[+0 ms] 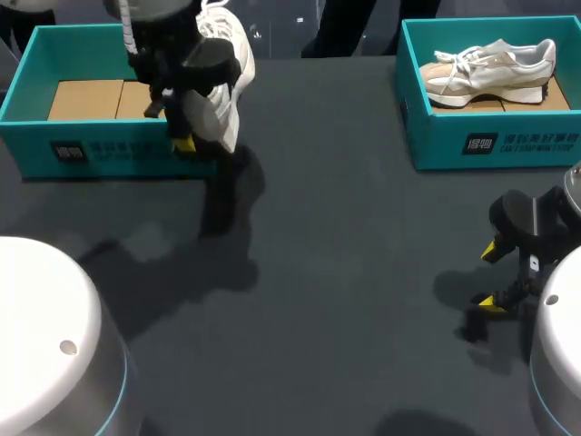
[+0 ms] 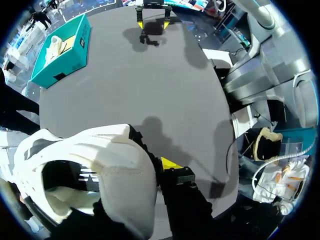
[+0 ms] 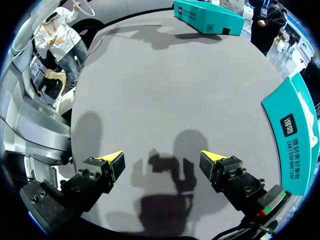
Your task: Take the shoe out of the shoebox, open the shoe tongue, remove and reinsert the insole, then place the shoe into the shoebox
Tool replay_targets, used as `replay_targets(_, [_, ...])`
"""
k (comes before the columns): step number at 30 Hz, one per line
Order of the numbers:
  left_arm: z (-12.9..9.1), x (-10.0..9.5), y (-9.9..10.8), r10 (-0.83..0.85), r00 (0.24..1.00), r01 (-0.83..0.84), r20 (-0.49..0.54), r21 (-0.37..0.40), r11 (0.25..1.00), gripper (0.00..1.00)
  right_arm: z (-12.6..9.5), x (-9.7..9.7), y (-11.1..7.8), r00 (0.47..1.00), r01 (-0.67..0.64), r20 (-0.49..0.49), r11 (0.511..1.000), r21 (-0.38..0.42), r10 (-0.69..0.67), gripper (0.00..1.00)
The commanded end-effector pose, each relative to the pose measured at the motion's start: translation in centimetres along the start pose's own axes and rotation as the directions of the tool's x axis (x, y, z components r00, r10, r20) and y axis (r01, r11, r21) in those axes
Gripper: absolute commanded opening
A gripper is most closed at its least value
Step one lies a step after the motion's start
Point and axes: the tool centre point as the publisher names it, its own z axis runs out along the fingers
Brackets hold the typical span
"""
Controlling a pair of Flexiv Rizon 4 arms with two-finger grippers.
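Note:
A white shoe (image 1: 222,54) hangs in the air over the right end of the left teal shoebox (image 1: 36,145). My left gripper (image 1: 186,136) is shut on it. In the left wrist view the shoe (image 2: 100,165) fills the space at my left gripper (image 2: 156,167); one yellow tip presses its outer wall and the other finger is hidden behind the shoe. My right gripper (image 1: 493,272) stands open low over the table at the front right, with nothing between its fingers (image 3: 162,160).
Brown cardboard inserts (image 1: 91,98) lie in the left shoebox. A second teal shoebox (image 1: 490,145) at the back right holds a beige and white shoe (image 1: 490,65). Dark table (image 1: 345,236) stretches between the boxes.

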Motion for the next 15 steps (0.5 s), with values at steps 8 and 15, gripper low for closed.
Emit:
replay_targets(8, [-1.3, -2.7, 2.9, -0.005, 0.997, 0.006, -0.081, 0.012, 1.0, 0.0, -0.1, 0.2, -0.1, 1.0, 0.0, 0.003, 1.0, 0.001, 0.0, 1.0])
replay_targets(15, [-2.0, -4.1, 5.3, -0.011, 0.998, 0.012, -0.068, 0.017, 1.0, 0.0, -0.1, 0.2, -0.1, 1.0, 0.0, 0.003, 1.0, 0.001, 0.0, 1.0])
